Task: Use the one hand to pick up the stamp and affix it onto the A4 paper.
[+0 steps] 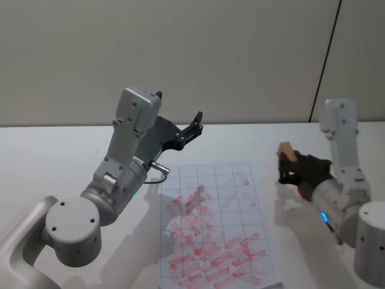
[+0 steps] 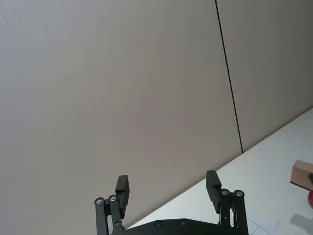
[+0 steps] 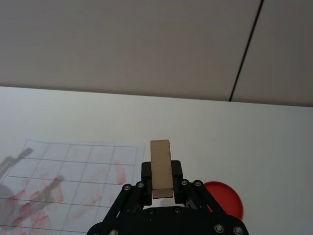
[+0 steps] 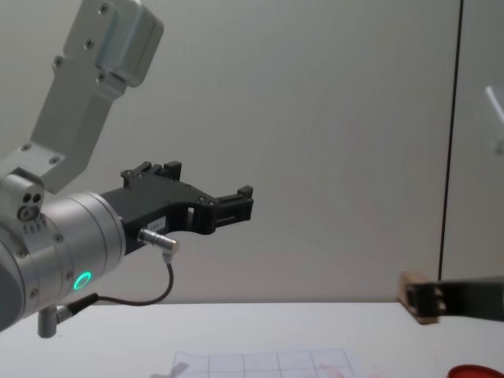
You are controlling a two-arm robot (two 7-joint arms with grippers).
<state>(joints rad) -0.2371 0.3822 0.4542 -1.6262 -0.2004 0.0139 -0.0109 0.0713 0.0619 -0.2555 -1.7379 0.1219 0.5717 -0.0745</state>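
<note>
The stamp [image 1: 287, 153], a light-tan wooden block, is clamped upright in my right gripper [image 1: 286, 167], raised above the table just right of the A4 paper [image 1: 213, 229]. The right wrist view has the stamp [image 3: 161, 167] standing between the black jaws of that gripper [image 3: 161, 182], with the paper [image 3: 68, 181] off to one side. From the chest, the stamp [image 4: 415, 296] shows at the right edge. The paper is a gridded white sheet covered in pinkish-red marks. My left gripper [image 1: 194, 128] is held high over the paper's far edge, open and empty [image 2: 168, 190].
A red round pad [image 3: 226, 198] lies on the white table beside the right gripper, its rim also showing as a red pad [image 4: 476, 371] low at the right in the chest view. A pale wall stands behind the table.
</note>
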